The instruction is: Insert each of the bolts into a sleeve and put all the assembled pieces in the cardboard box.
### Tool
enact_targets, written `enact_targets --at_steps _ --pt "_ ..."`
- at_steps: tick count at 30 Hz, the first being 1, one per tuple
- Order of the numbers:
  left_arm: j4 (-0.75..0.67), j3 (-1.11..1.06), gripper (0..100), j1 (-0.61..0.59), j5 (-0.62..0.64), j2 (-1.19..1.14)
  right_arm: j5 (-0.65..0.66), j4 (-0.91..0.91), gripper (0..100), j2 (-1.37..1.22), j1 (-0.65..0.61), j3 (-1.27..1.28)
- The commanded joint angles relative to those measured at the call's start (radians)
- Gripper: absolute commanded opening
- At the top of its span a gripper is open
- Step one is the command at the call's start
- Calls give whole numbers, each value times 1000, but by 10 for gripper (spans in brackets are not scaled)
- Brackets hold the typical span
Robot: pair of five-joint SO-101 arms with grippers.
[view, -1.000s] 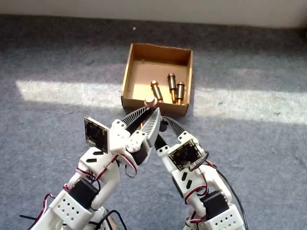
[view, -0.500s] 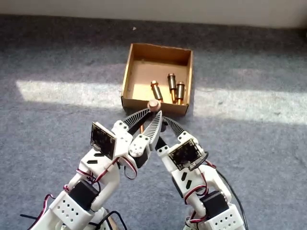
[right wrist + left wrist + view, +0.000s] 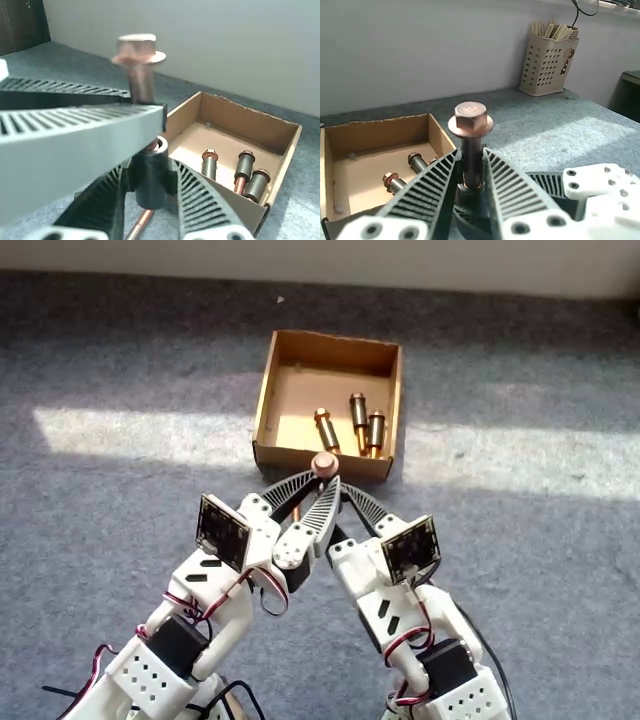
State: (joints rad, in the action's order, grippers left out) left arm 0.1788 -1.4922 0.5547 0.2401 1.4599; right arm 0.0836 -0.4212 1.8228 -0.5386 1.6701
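Worktop: grey, carpet-like surface, crossed by 1 band of sunlight, meeting a pale wall at its far edge. Basket: 1 beige perforated holder standing on the worktop against the wall, filled with upright wooden sticks, with a dark cable hanging just above it. Dark furniture: 1 piece near the basket, at the worktop's edge.

High view steeply down from above; both wrist views close, low, toward one shared cardboard box.
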Motion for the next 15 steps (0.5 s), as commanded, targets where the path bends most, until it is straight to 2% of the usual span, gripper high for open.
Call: enact_targets --at_steps 1,3,15 --pt "9 5 88 -5 -14 4 -12 39 5 15 54 81" --pt "44 5 120 -5 -14 4 -12 39 5 15 54 81" --pt "61 16 122 -5 -15 5 -6 39 5 15 54 81"
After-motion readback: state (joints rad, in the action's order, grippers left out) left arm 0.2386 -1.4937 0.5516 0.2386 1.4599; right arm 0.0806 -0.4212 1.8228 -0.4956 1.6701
